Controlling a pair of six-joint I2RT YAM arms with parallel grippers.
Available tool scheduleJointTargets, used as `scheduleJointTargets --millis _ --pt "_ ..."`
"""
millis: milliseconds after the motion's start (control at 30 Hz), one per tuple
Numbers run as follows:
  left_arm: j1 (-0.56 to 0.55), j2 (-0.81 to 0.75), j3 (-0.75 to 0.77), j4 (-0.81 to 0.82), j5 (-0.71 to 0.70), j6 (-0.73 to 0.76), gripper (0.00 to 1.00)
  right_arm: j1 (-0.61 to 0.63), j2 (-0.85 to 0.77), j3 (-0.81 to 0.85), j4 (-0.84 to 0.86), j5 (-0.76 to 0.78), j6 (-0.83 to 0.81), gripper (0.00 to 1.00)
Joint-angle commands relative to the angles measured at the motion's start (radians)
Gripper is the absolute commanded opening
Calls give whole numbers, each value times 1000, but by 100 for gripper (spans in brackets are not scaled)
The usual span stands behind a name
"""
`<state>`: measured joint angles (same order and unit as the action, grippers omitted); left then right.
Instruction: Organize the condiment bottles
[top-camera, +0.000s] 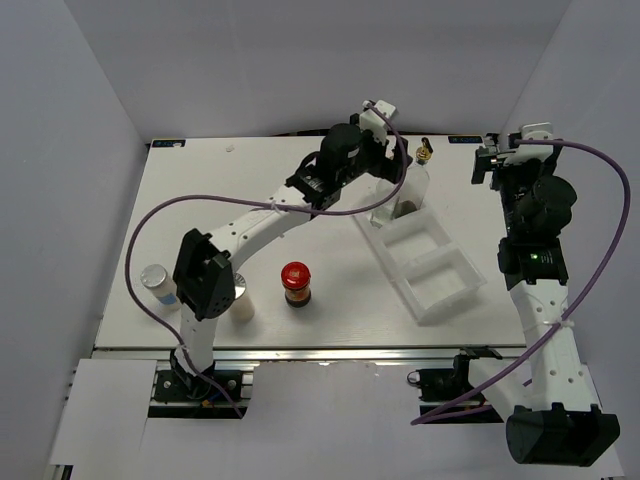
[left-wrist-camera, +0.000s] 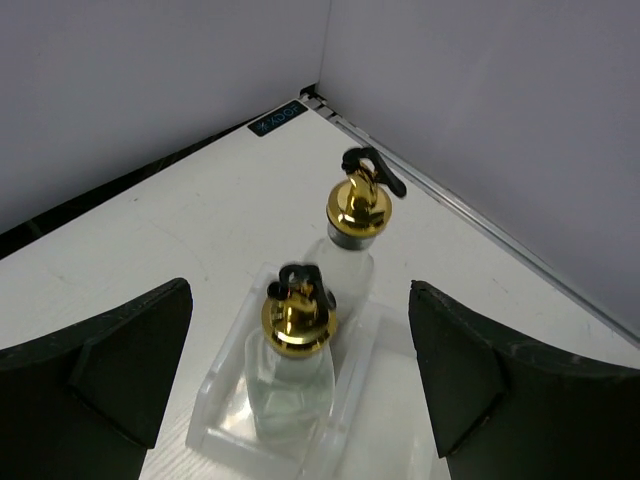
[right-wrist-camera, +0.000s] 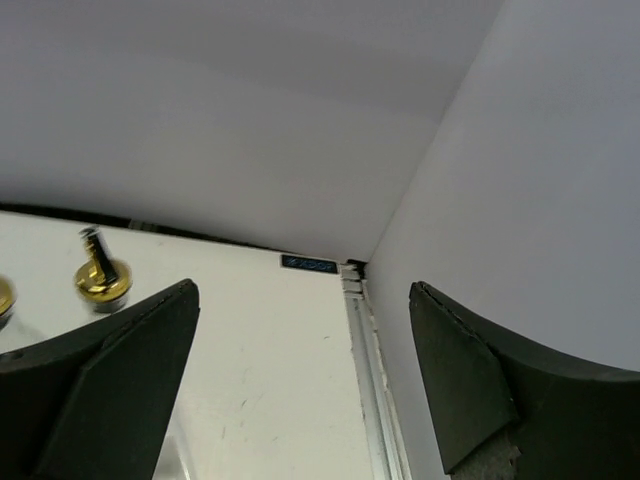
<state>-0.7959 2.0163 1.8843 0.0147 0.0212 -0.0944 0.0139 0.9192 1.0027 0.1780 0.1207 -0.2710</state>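
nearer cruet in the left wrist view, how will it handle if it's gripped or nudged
Nearer cruet is tall and narrow, topped by a gold pourer, so it probably tips easily. The smooth clear glass is likely slippery and breakable.

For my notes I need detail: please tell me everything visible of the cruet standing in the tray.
The cruet is clear glass with a shiny gold pourer and a black cap. It stands upright in an end compartment of the white tray. The second cruet stands just behind it. The left gripper hovers open above it, not touching.
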Motion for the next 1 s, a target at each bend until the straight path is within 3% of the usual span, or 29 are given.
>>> scheduleJointTargets --millis 0,67,200,267,300,333,433,467,667,867,967 --pt "-9 -175 -74 -70 2 -10 98 -3 -29 71 -96 -198 -36 89" --pt "-9 -233 -129 -82 -7 -19 98 -3 -40 89 -153 -289 -42 89" --pt "-8 -401 -299 -146 -200 -65 98 12 -36 169 -358 -629 -50 89" --pt "-9 -508 -373 -195 -338 -103 98 61 -20 200 -397 -723 -53 89" --pt "-8 -545 -414 -208 -497 -151 98 90 -13 209 -416 -780 -60 89" --pt "-6 -614 -492 -223 -567 -177 98 119 7 227 -448 -791 -65 89" --pt "29 -695 -607 -329 -753 -306 98 300 71 267 -488 -701 -66 89" --pt "47 -746 -640 -372 -776 -341 98 401 96 283 -503 -669 -76 89" --pt "266 -892 -813 -496 -810 -547 98 745 325 372 -555 -541 -115 89" --pt "319 -1001 -870 -646 -983 -649 98 977 529 363 -425 -518 -143 89" --pt "354 -1024 -898 -674 -980 -683 98 1056 638 369 -378 -495 -137 89"
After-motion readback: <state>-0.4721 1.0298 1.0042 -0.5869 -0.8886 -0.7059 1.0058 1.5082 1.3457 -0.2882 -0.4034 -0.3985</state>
